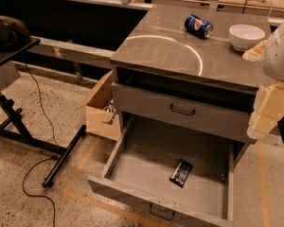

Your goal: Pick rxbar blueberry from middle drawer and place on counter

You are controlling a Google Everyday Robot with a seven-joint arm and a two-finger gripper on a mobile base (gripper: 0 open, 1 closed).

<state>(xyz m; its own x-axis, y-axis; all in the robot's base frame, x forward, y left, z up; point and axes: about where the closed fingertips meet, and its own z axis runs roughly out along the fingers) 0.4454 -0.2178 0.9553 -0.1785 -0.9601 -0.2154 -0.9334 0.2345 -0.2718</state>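
1. Rxbar blueberry [181, 172] lies in the open middle drawer [142, 167], below-left of the gripper [267, 110].
2. Gripper hangs off the counter [161, 56] edge, bar unheld; it is fully open.
3. Reaching: next, descend leftward onto it.

One view, set high, looking down on the cabinet front at a slant. Mid-range: the whole worktop [170, 56] and the open middle drawer [156, 174] both fit in frame. The hand [269, 111] sits close to the lens at the right edge, partly cut off. The worktop lies left of the hand and farther back, the drawer floor left and below, and a black stand [33, 141] far left.
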